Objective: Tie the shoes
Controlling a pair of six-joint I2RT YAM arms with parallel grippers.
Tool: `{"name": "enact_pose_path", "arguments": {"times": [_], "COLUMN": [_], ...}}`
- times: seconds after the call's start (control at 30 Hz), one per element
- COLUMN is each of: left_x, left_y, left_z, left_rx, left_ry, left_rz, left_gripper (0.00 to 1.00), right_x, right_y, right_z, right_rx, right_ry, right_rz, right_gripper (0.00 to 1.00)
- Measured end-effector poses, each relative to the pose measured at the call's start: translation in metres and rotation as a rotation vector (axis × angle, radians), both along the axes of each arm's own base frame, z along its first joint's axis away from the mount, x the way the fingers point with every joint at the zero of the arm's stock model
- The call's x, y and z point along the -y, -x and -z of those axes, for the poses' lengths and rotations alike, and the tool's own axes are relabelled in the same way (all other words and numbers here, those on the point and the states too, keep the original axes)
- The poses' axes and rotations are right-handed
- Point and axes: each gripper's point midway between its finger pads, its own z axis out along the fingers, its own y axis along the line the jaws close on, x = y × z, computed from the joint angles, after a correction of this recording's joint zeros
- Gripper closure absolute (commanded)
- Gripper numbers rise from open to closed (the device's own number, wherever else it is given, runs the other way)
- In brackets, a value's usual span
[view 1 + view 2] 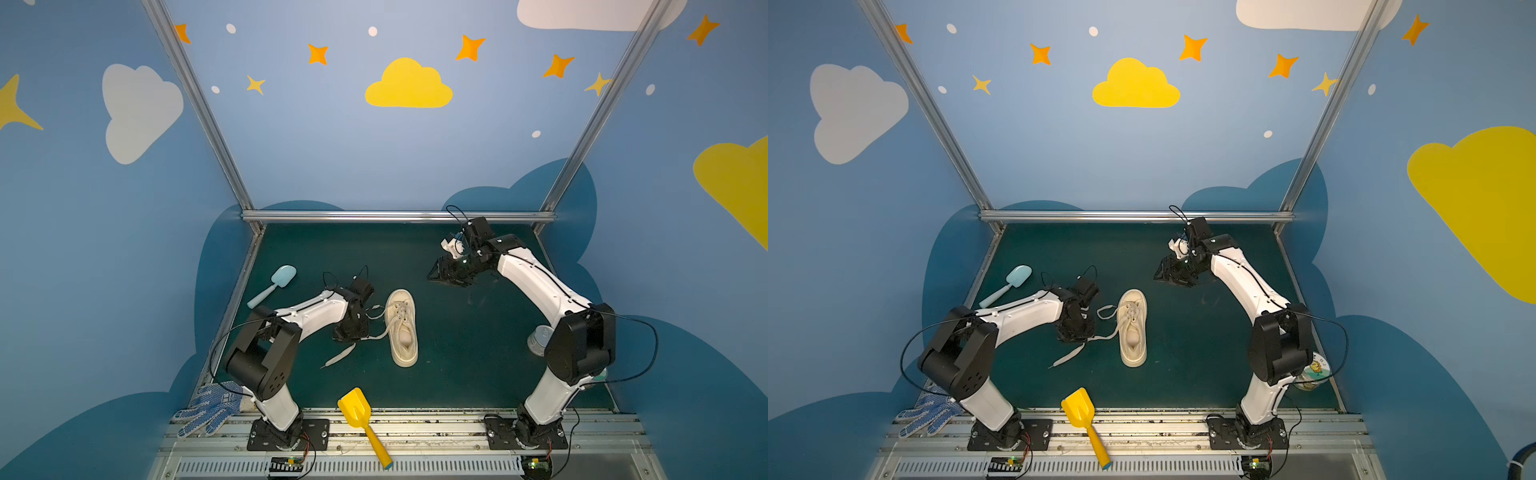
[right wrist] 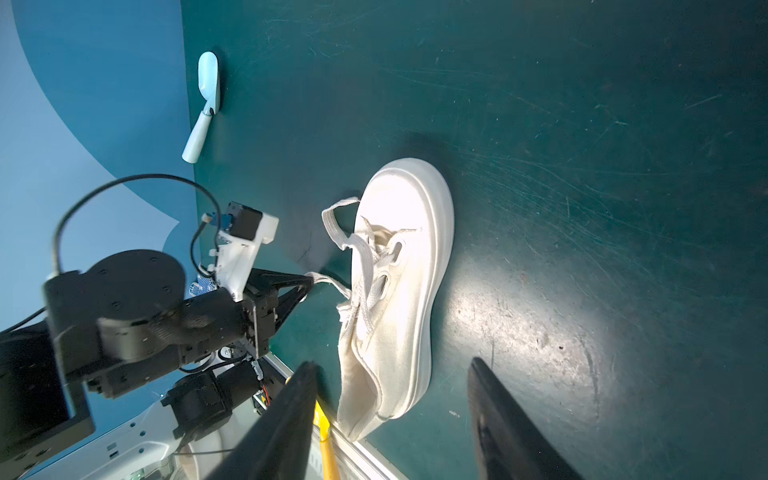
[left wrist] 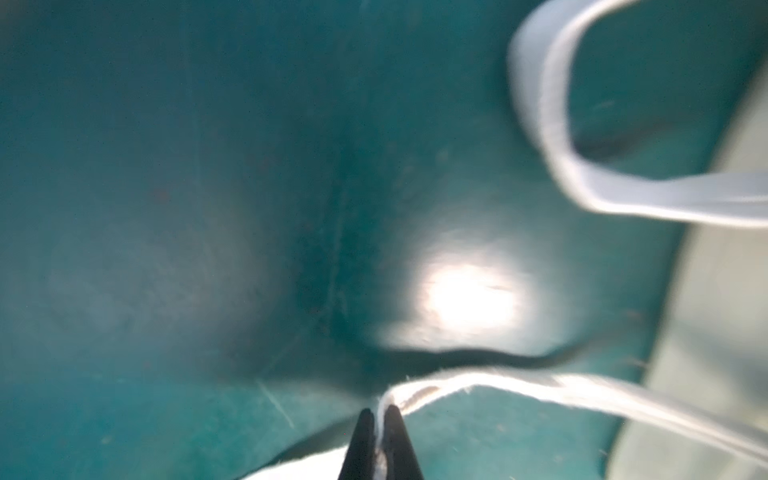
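Dark green matting [image 1: 457,374] covers your tabletop, with blue cloud-painted walls [image 1: 316,145] around it. Your cream canvas low-top sneaker [image 1: 401,328] stands mid-mat, toe toward the back wall. Just left of it, your left gripper [image 3: 378,411] has its jaws pressed together, pinching one flat cream lace [image 3: 540,384]. Your right gripper [image 2: 391,362] hangs well apart at the back right, jaws spread.

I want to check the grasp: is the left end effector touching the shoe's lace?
Touching. The left wrist view shows the left end effector shut on the lace, pinched between its tips.
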Motion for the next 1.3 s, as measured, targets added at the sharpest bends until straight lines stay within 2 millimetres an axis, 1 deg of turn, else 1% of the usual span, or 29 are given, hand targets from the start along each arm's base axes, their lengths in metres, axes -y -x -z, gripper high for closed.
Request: {"name": "enact_pose_path", "arguments": {"times": [0.17, 0.33, 0.43, 0.57, 0.63, 0.7, 0.87, 1.07, 1.13, 1.2, 1.3], "left_x": [0.012, 0.029, 0.046, 0.076, 0.094, 0.109, 0.135, 0.162, 0.174, 0.189, 0.217], "left_y": [-0.025, -0.041, -0.050, -0.068, -0.073, -0.072, -0.063, -0.064, -0.070, -0.075, -0.080], "left_z": [-0.048, -0.084, -0.110, -0.146, -0.157, -0.161, -0.158, -0.171, -0.173, -0.169, -0.149], "left_rx": [0.111, 0.159, 0.177, 0.206, 0.197, 0.168, 0.063, 0.033, 0.034, 0.027, -0.002], "left_ry": [0.048, 0.121, 0.192, 0.276, 0.314, 0.353, 0.423, 0.538, 0.557, 0.565, 0.561], "left_rz": [0.012, 0.027, 0.045, 0.099, 0.131, 0.162, 0.206, 0.220, 0.230, 0.251, 0.290], "left_gripper": [0.93, 0.91, 0.91, 0.89, 0.89, 0.89, 0.88, 0.88, 0.87, 0.87, 0.88], "right_x": [0.006, 0.014, 0.020, 0.029, 0.035, 0.041, 0.053, 0.064, 0.068, 0.075, 0.087], "right_y": [0.003, 0.001, 0.000, -0.002, -0.003, -0.004, -0.005, -0.005, -0.004, -0.004, -0.005], "right_z": [0.005, 0.003, 0.002, 0.002, 0.001, 0.000, -0.003, -0.003, -0.002, -0.002, -0.005], "right_rx": [-0.014, -0.009, -0.008, -0.009, -0.008, -0.006, 0.002, 0.000, -0.008, -0.015, -0.011], "right_ry": [0.002, -0.002, -0.002, -0.002, -0.002, -0.003, -0.004, -0.005, -0.014, -0.023, -0.030], "right_rz": [0.012, 0.032, 0.047, 0.069, 0.083, 0.098, 0.127, 0.153, 0.162, 0.182, 0.212], "right_gripper": [0.41, 0.41, 0.41, 0.41, 0.41, 0.41, 0.41, 0.41, 0.41, 0.41, 0.41]}}
